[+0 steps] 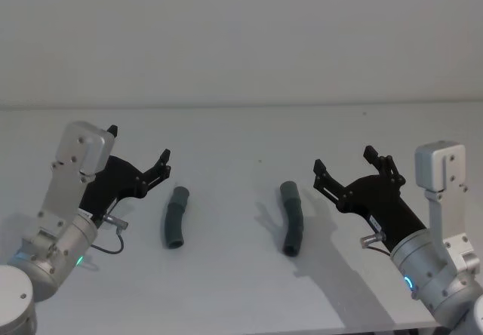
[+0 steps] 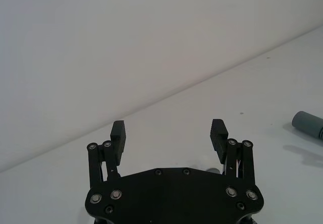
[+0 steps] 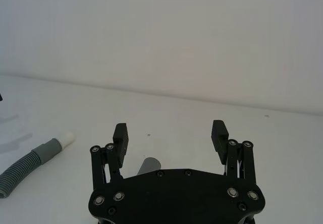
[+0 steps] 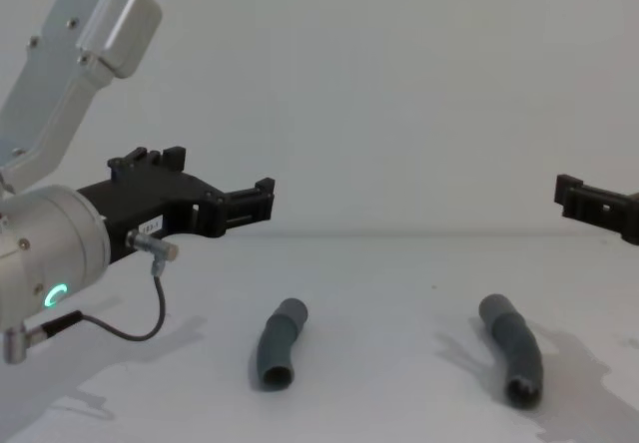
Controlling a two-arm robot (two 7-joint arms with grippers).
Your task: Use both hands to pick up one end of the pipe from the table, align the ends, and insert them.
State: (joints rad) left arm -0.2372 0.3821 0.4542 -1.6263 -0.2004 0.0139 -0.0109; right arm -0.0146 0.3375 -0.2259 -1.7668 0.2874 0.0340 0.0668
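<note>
Two pipe pieces lie flat on the desk (image 1: 226,297), well apart, nearer its front edge than its back edge.

Head view: the left pipe piece (image 1: 176,218) lies left of the desk's middle and the right pipe piece (image 1: 291,218) lies right of it. Each is slightly curved and runs roughly front to back. My left gripper (image 1: 139,144) hovers just beside the left pipe piece, on the side of the desk's left edge. My right gripper (image 1: 344,160) hovers just beside the right pipe piece, on the side of the right edge. Both sets of fingers are spread wide and hold nothing. I judge this placement assigns one arm to each piece, so the ends can be brought together over the bare middle.

Left wrist view: my fingers (image 2: 218,132) stand parted with bare desk between them. A grey pipe end (image 2: 308,124) lies outside the gap, so alignment over the piece is not yet made.

Right wrist view: fingers parted. The right pipe piece's end (image 3: 148,164) shows just beyond the palm. Farther off lies a ribbed piece with a smooth cuff and the white tip (image 3: 67,138). I take it for the left pipe piece.

Chest view: both pieces rest on the desk with open mouths toward the front edge. Both grippers are raised above the desk.
</note>
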